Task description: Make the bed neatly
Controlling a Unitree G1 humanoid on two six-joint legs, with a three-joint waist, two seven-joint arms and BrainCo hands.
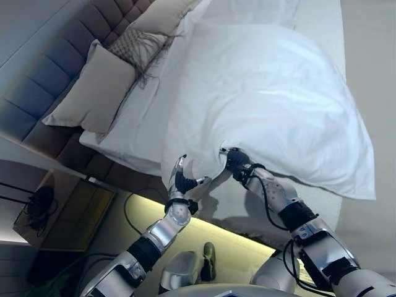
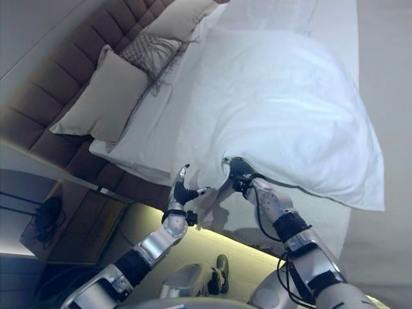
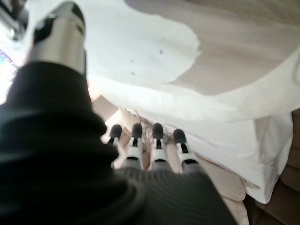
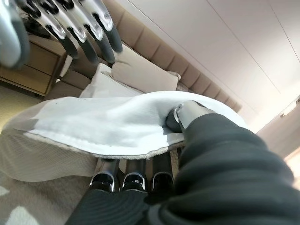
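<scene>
White duvet (image 1: 272, 99) billowed over the bed, edge pinched in right hand (image 1: 237, 162), left hand (image 1: 183, 181) spread.

The raised duvet (image 1: 272, 99) billows over most of the bed (image 1: 322, 25), blocking passage across its middle. The right hand (image 1: 236, 162) pinches its near edge; the left hand (image 1: 182, 179), fingers straight, stands just beside it in free air. Pillows (image 1: 93, 86) crowd the left against the headboard (image 1: 43, 80). A nightstand (image 1: 74, 213) stands near left.
</scene>
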